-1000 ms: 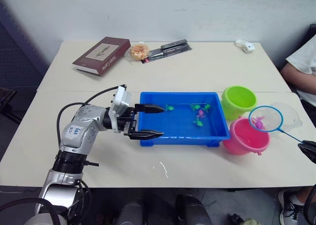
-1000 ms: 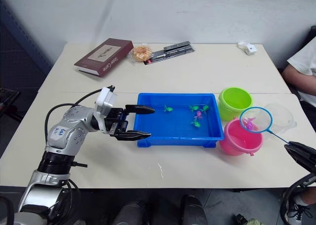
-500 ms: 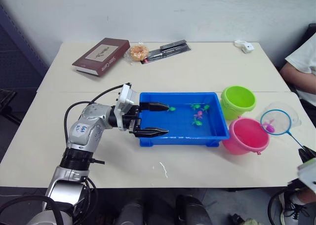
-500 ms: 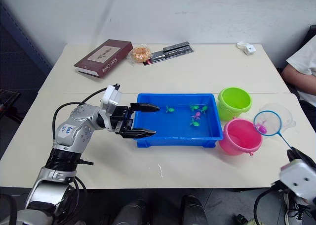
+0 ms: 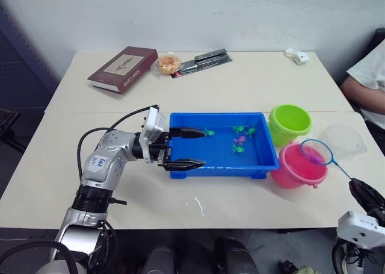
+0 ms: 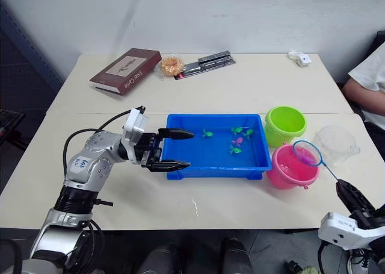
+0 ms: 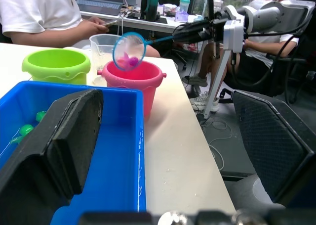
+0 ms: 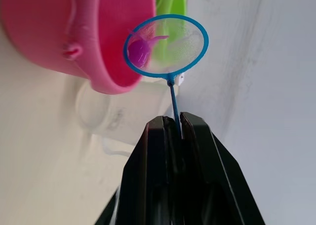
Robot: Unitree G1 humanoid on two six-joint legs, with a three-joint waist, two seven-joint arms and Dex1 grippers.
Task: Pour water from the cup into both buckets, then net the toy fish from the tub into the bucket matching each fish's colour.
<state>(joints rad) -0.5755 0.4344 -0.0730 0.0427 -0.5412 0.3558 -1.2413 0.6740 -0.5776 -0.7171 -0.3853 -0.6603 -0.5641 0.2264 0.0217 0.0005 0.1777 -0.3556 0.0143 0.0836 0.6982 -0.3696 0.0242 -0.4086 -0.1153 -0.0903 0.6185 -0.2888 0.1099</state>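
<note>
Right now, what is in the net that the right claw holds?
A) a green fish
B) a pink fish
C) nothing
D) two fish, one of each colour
B: a single pink fish lies in the mesh of the net, which hangs at the pink bucket, its handle pinched in the right claw.

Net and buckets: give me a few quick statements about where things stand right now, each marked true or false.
1. The net carries a pink fish. True.
2. The net's hoop is over the green bucket. False: it is at the pink bucket.
3. The right gripper is shut on the net's handle. True.
4. The left gripper is shut on the cup. False: it is open at the end of the tub; the cup stands beside the buckets.
5. The tub holds no fish. False: several remain.
</note>
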